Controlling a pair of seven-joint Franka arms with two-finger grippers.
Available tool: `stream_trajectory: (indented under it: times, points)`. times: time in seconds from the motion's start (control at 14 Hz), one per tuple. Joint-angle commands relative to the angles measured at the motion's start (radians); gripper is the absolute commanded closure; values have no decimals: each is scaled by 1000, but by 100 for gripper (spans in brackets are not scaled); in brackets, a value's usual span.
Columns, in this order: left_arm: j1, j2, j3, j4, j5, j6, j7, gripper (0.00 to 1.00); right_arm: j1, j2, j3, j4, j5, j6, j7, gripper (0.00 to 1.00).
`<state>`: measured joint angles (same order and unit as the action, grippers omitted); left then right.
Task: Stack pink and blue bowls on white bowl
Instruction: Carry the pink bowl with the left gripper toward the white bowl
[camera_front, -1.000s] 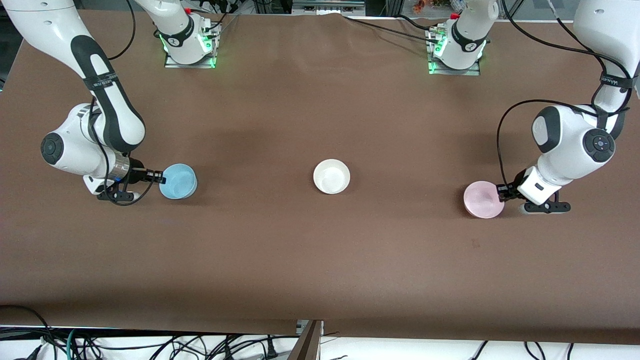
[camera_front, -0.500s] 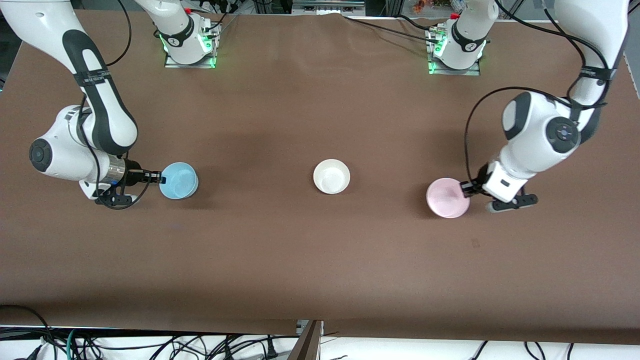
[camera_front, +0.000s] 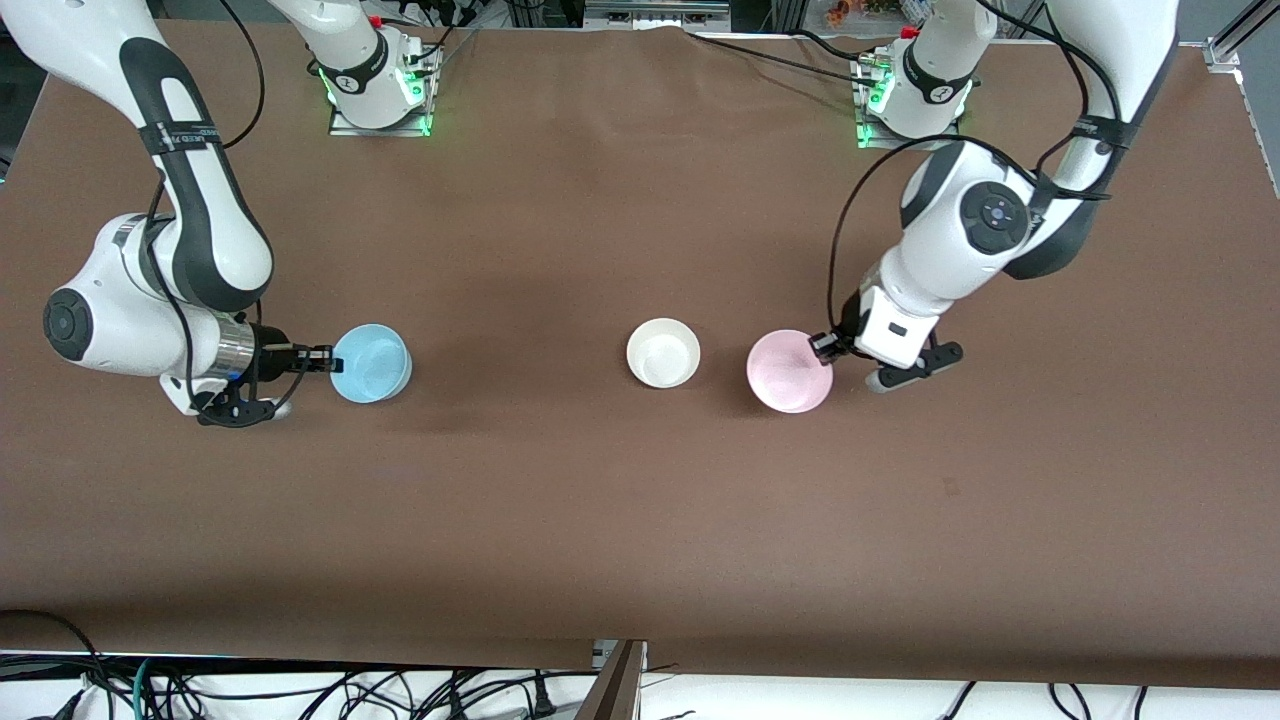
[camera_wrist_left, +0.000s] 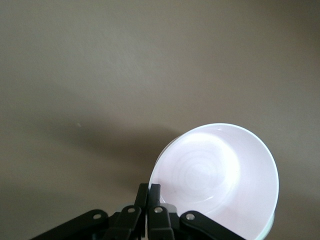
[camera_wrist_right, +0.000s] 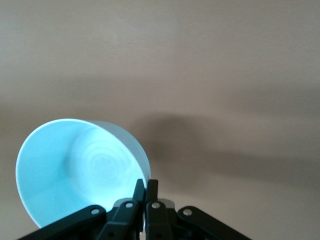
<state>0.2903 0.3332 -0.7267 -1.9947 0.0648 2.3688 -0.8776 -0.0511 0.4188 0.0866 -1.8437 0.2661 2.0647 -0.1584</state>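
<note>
The white bowl (camera_front: 663, 352) stands upright at the middle of the table. My left gripper (camera_front: 826, 345) is shut on the rim of the pink bowl (camera_front: 790, 371), which hangs tilted over the table just beside the white bowl, on the left arm's side. In the left wrist view the pink bowl (camera_wrist_left: 220, 175) sits pinched at its rim by the left gripper (camera_wrist_left: 149, 192). My right gripper (camera_front: 322, 360) is shut on the rim of the blue bowl (camera_front: 371, 363), tilted over the table toward the right arm's end. The right wrist view shows the blue bowl (camera_wrist_right: 75, 170) pinched by the right gripper (camera_wrist_right: 145, 187).
Both arm bases (camera_front: 378, 85) (camera_front: 912, 100) stand at the table edge farthest from the front camera. The brown table (camera_front: 640, 520) stretches bare toward the front camera, with cables hanging past its nearest edge.
The left gripper has carried the pink bowl a long way toward the white bowl. The right gripper has shifted the blue bowl slightly toward the middle.
</note>
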Motion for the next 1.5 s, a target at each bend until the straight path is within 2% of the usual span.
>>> stream_trajectory:
  times: [0.0, 0.14, 0.5, 0.79, 1.0, 1.43]
  points:
    - [-77, -5, 4, 7, -11, -11, -114, 100, 36, 0, -4, 58, 16, -75, 43, 100]
    - [-140, 9, 9, 5, -1, 10, -187, 100, 60, 6, -4, 69, 16, -77, 46, 100]
    - [-223, 76, 10, 7, 131, 87, -389, 100, 73, 20, -4, 70, 16, -69, 48, 100]
    - [-258, 136, 13, 8, 274, 158, -558, 100, 86, 20, -4, 78, 18, -66, 50, 100]
    - [-276, 187, 18, 51, 329, 165, -632, 100, 88, 23, -4, 78, 18, -64, 51, 100]
    - [-306, 243, 21, 74, 458, 168, -750, 100, 103, 29, -4, 84, 18, -63, 86, 100]
